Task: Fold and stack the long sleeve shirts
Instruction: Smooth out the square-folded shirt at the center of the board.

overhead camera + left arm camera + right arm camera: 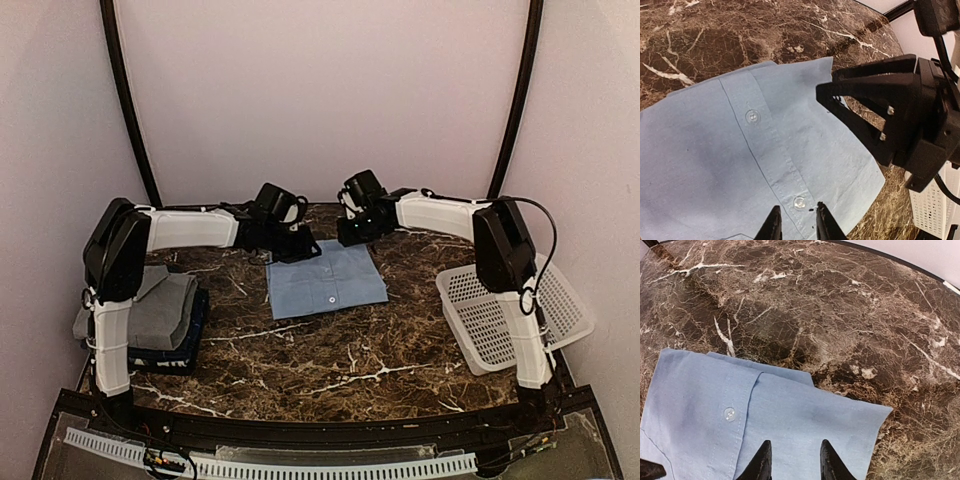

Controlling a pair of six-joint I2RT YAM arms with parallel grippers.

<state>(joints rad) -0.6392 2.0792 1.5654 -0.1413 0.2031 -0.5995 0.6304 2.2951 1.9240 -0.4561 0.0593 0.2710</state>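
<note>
Fingertips of the left gripper (797, 219) sit at the bottom of its wrist view, a little apart, with the placket and a button of the light blue shirt (740, 165) lying flat between them; no cloth looks pinched. The right gripper (794, 456) likewise has its fingers parted over a smooth corner of the same shirt, clamped on nothing that shows. Outward from there, the shirt lies as a compact folded rectangle on the marble table (330, 370), just toward 12 o'clock of centre seen from above. Both grippers are at its far edge, the left near the middle and the right at the 1 o'clock corner. At 9 o'clock the grey shirt (160, 308) sits folded on the dark navy shirt (170, 362). At 3 o'clock lies the white basket (490, 320). Folding of the blue one looks about done, so stacking seems the step in hand. The next move calls for both grippers to close on the far edge through all layers, lift evenly so the fold holds, and carry it toward 9 o'clock onto the grey one
</note>
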